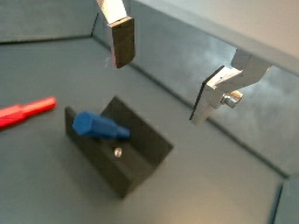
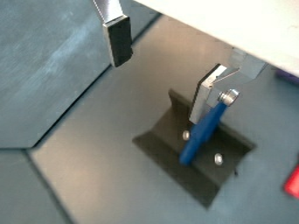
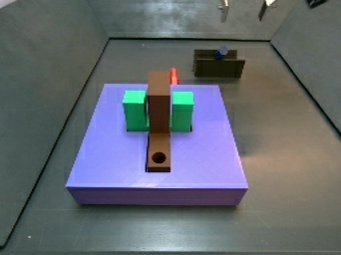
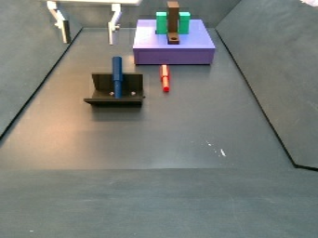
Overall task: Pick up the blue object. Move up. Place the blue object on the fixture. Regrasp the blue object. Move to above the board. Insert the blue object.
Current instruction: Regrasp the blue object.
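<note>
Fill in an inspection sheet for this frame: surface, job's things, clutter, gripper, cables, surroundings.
Surface: dark grey floor, bare in front.
Job's things: blue peg resting on the fixture; board apart from them, with green blocks and brown bar.
Clutter: red peg on the floor beside the fixture.
Gripper: gripper open, empty, raised above the fixture.
Cables: nothing seen.
Surroundings: grey walls.
</note>
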Available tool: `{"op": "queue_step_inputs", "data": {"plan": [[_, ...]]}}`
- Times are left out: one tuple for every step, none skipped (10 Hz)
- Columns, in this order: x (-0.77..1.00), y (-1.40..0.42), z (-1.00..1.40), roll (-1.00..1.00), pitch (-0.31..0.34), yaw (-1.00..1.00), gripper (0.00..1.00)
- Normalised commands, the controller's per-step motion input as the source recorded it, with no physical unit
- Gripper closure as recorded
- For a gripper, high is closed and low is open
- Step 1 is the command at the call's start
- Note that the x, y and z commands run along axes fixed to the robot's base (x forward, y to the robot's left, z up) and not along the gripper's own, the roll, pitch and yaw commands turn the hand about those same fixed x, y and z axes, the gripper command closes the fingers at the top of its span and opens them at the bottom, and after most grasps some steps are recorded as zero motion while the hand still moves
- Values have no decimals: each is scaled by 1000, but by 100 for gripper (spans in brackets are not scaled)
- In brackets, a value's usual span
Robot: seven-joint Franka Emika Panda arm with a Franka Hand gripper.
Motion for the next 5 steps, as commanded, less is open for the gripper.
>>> {"op": "queue_step_inputs", "data": {"plan": [[-366, 0, 34, 1000, 106, 0, 0], [-374, -77, 0, 1000, 89, 0, 0], [-320, -443, -223, 1000, 0, 11, 0], [-206, -603, -386, 969, 0, 83, 0], [0, -260, -291, 309, -74, 43, 0]]}}
